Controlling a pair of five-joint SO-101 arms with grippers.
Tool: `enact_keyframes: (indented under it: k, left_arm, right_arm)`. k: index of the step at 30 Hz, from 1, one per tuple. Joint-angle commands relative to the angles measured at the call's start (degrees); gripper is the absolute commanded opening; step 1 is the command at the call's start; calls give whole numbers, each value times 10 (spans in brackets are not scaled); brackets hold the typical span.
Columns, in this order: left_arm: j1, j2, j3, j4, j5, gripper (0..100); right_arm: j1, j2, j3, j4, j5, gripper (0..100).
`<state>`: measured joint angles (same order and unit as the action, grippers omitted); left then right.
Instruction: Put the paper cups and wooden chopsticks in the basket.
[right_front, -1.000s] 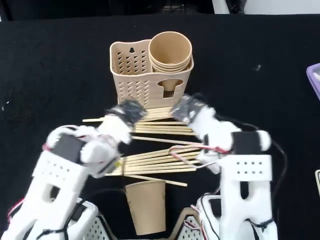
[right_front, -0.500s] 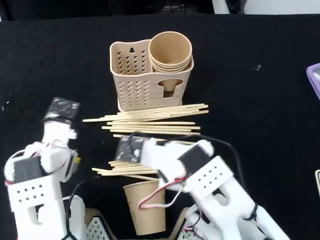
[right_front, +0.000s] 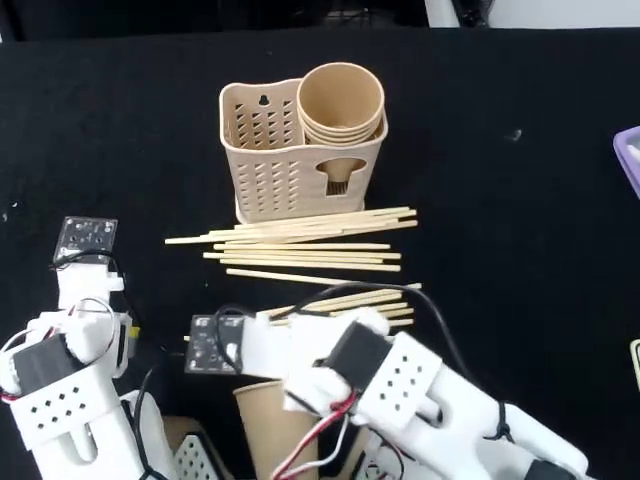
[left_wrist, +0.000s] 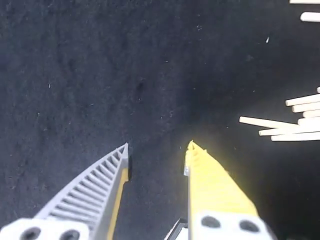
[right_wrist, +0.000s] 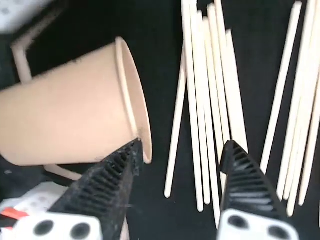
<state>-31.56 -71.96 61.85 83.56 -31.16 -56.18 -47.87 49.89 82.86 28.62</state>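
The beige slotted basket stands at the back of the black table, with a stack of paper cups in its right half. Wooden chopsticks lie scattered in front of it, and a second bunch lies nearer. One paper cup lies on its side at the front edge. My right gripper hangs open above that cup's rim and the nearest chopsticks. My left gripper is open over bare table, left of some chopstick ends.
A purple object shows at the right edge of the table, and a white item lower on that edge. The arm bases flank the lying cup at the front.
My left arm pulled back from the chopsticks to the far left. My right arm swung from the basket's front across to the left, down over the lying cup's rim.
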Motion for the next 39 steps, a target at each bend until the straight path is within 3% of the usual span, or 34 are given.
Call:
enact_keyframes:
  k: [1, 5, 9, 15, 20, 28, 32, 34, 39]
  left_arm:
    - [-7, -4, 1, -4, -6, 189]
    - [-8, -4, 1, -3, -6, 189]
    - [-7, -4, 1, -3, -6, 189]
    - [-8, -4, 1, -3, -6, 189]
    - [-9, -4, 1, -3, -6, 189]
    - [-9, -4, 0, -3, -5, 189]
    - [-9, -4, -1, -3, -6, 189]
    - [-9, -4, -4, -3, -6, 189]
    - [-9, -4, -4, -3, -6, 189]
  right_arm:
    - [-28, -19, -65, 21, -29, 258]
    - [-33, -53, -116, 78, -31, 258]
    - [-98, -95, -88, 124, -28, 258]
    - [-105, -80, -12, 45, 6, 273]
    - [-104, -2, -1, 25, -5, 363]
    - [-102, 69, 25, -44, 0, 362]
    - [-98, 109, 47, -84, 0, 314]
    - [-65, 130, 51, -108, 0, 310]
    - [107, 157, 48, -159, 25, 318]
